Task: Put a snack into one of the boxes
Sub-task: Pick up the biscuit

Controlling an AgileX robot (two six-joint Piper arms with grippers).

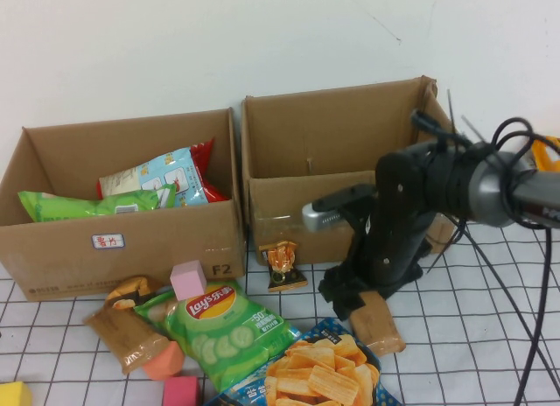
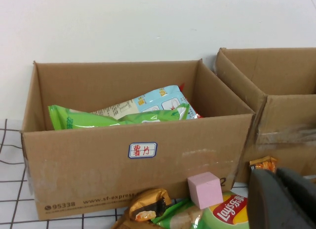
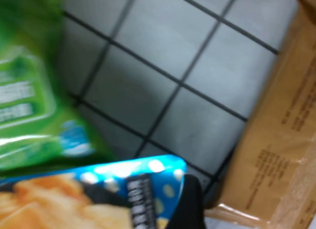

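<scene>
A brown snack packet (image 1: 378,325) lies on the checked cloth in front of the right cardboard box (image 1: 289,205). My right gripper (image 1: 352,294) is low over it and open. In the right wrist view one black fingertip (image 3: 190,204) sits beside the packet (image 3: 276,140), and the other finger is out of view. The left box (image 1: 131,240) holds several snack bags. My left gripper (image 2: 278,182) shows only in the left wrist view. It is shut and empty, held up well back from the boxes.
A green Lay's bag (image 1: 219,323), a blue chips bag (image 1: 315,371), a small orange snack (image 1: 282,264), another brown packet (image 1: 122,332) and a pink cube (image 1: 187,279) lie in front of the boxes. Coloured blocks (image 1: 181,391) sit at the front left. Black cables hang at the right.
</scene>
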